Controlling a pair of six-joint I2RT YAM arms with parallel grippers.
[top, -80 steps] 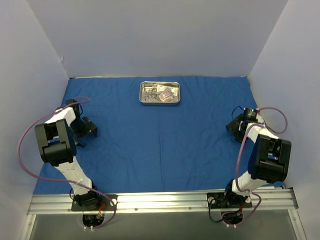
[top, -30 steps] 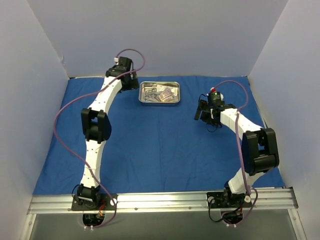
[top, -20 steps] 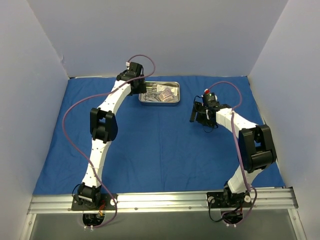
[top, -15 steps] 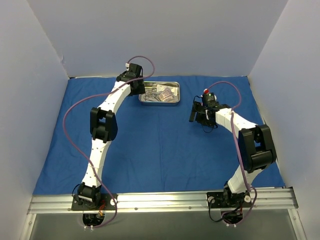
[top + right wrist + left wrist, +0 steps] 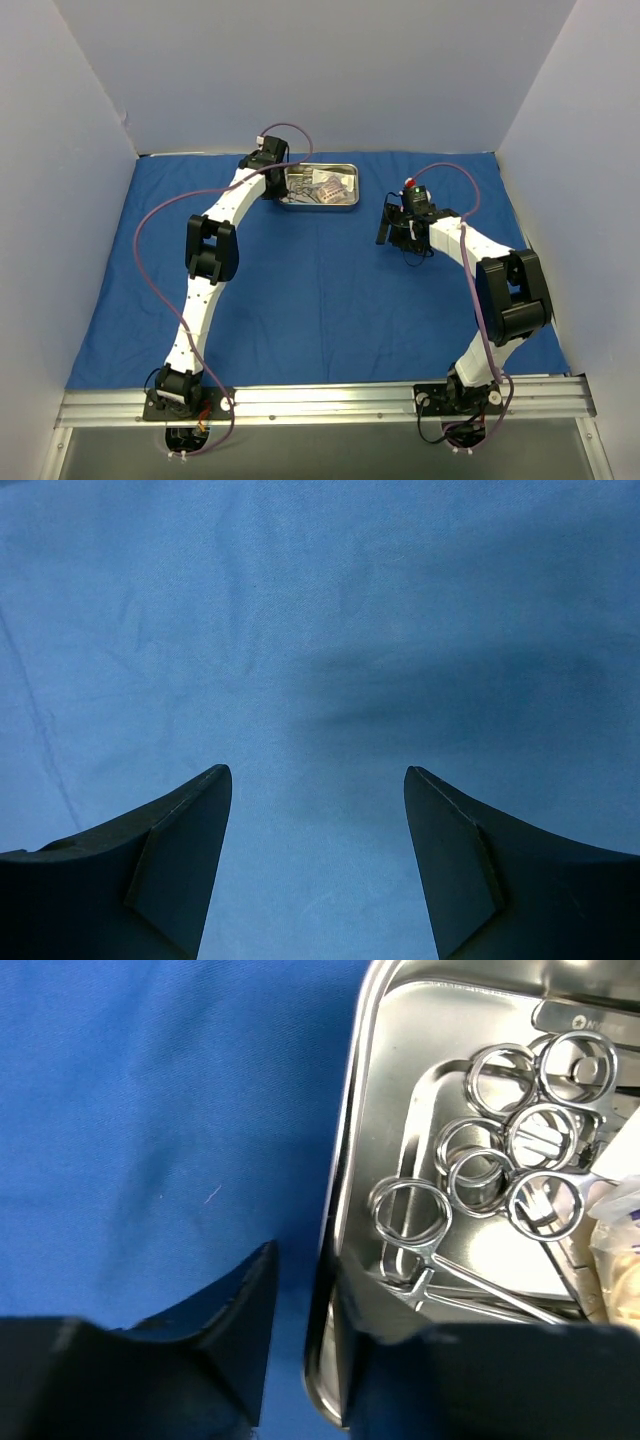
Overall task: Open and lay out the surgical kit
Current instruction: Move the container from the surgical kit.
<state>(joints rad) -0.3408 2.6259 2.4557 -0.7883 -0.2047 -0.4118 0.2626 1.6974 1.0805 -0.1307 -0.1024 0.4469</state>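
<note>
The blue cloth wrap (image 5: 300, 290) lies spread flat over the table. At its back middle stands the steel tray (image 5: 330, 207), holding silver ring-handled instruments (image 5: 520, 1135) and clear packets (image 5: 335, 185). My left gripper (image 5: 281, 185) straddles the tray's left rim (image 5: 345, 1160): one finger is outside on the cloth, the other inside the tray. The jaws stand narrow, with a sliver of cloth still showing between the outer finger and the rim. To the right of the tray my right gripper (image 5: 385, 228) hangs open over bare cloth (image 5: 320, 630), nothing between its fingers.
Pale walls close in the left, right and back sides. A metal rail (image 5: 320, 400) with both arm bases runs along the near edge. A packet corner (image 5: 615, 1220) shows at the right edge of the left wrist view.
The left arm swung from the left side to the back and right onto the tray's left edge, its jaws narrowing around the rim. The right arm moved inward, then held still.
</note>
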